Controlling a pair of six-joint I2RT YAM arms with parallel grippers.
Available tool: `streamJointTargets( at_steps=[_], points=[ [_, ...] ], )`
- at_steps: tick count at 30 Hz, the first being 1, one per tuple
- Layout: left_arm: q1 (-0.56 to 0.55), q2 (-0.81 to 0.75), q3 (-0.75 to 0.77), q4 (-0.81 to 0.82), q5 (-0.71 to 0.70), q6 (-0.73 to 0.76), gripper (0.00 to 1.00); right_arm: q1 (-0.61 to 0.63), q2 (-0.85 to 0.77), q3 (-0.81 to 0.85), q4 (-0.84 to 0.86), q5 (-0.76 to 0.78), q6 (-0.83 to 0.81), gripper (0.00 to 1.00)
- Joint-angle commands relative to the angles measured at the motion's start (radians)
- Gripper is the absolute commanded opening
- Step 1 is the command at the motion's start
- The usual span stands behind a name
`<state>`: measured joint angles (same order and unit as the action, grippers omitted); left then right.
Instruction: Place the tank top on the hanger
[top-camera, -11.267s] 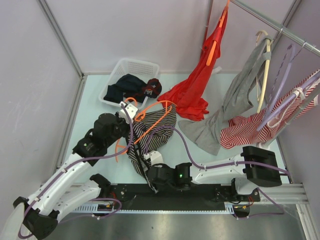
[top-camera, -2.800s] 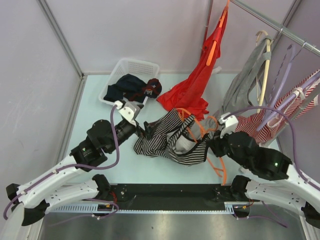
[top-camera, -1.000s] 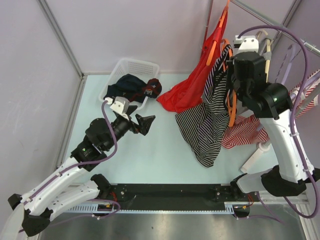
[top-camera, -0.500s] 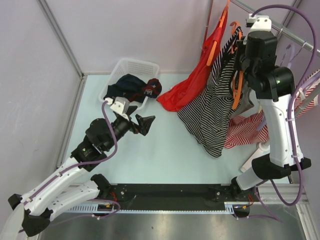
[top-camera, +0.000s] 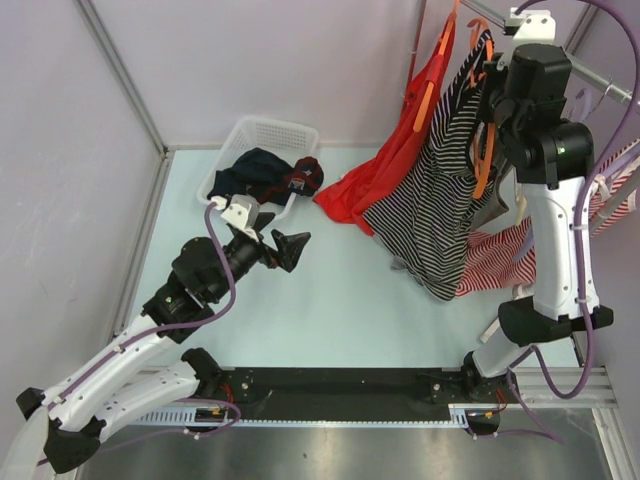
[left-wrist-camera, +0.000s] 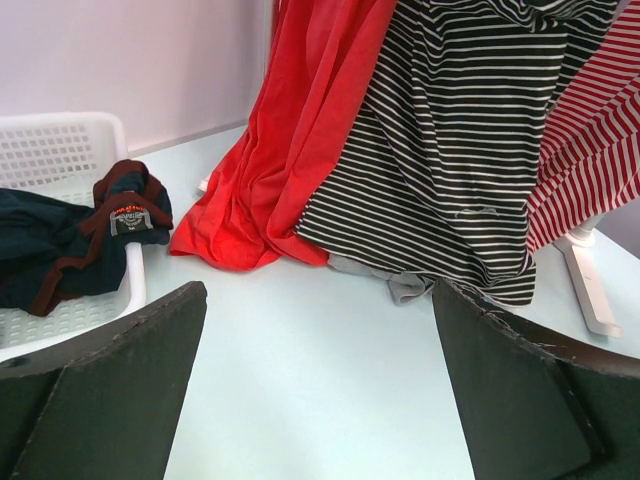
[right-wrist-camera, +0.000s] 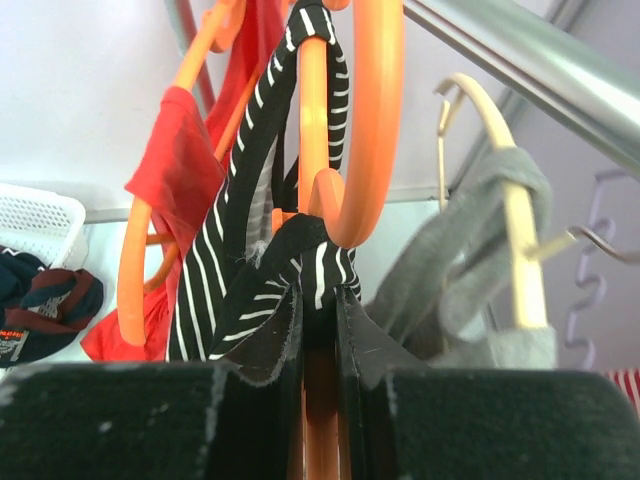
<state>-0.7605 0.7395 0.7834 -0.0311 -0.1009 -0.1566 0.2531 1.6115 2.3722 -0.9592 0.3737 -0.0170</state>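
The black-and-white striped tank top (top-camera: 430, 200) hangs draped on the orange hanger (top-camera: 486, 150), high at the back right beside the metal rail (top-camera: 575, 62). My right gripper (top-camera: 503, 95) is shut on the hanger (right-wrist-camera: 370, 120) just below its hook, with a fold of the tank top (right-wrist-camera: 230, 270) pinched at the fingers (right-wrist-camera: 275, 345). The hook sits close under the rail (right-wrist-camera: 520, 70); I cannot tell whether it touches. My left gripper (top-camera: 290, 245) stands open well above the table, with nothing between its fingers (left-wrist-camera: 120, 380). The tank top's hem (left-wrist-camera: 470, 150) lies ahead of it.
A white basket (top-camera: 262, 135) with dark clothes stands at the back left. A red garment (top-camera: 390, 175) on another orange hanger hangs left of the tank top. A grey garment (right-wrist-camera: 490, 240) on a cream hanger and a red-and-white striped garment (top-camera: 500, 265) hang to the right.
My right arm has lifted the hanger and tank top higher and further back toward the rail. The left arm has risen a little and opened.
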Motion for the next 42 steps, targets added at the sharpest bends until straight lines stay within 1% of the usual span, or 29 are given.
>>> streamJointTargets(
  at_steps=[1,10,14,24,35,42],
  points=[
    [0.009,0.004,-0.003,0.026,0.017,0.0,0.99,-0.011,0.037,0.087,0.109,-0.015,-0.049,0.0],
    [0.009,0.008,-0.003,0.026,0.012,0.005,0.99,-0.034,0.117,0.153,0.129,-0.007,-0.078,0.0],
    [0.009,0.012,-0.004,0.026,0.013,0.005,0.99,-0.038,0.146,0.156,0.136,-0.001,-0.087,0.0],
    [0.009,0.018,-0.003,0.028,0.018,0.003,0.99,-0.04,0.168,0.108,0.132,-0.002,-0.067,0.0],
    [0.009,0.02,-0.006,0.054,0.032,-0.006,0.99,-0.04,0.142,-0.005,0.149,-0.042,-0.04,0.0],
    [0.009,0.015,-0.009,0.057,0.033,-0.008,1.0,-0.038,0.136,-0.016,0.152,-0.062,-0.037,0.0]
  ],
)
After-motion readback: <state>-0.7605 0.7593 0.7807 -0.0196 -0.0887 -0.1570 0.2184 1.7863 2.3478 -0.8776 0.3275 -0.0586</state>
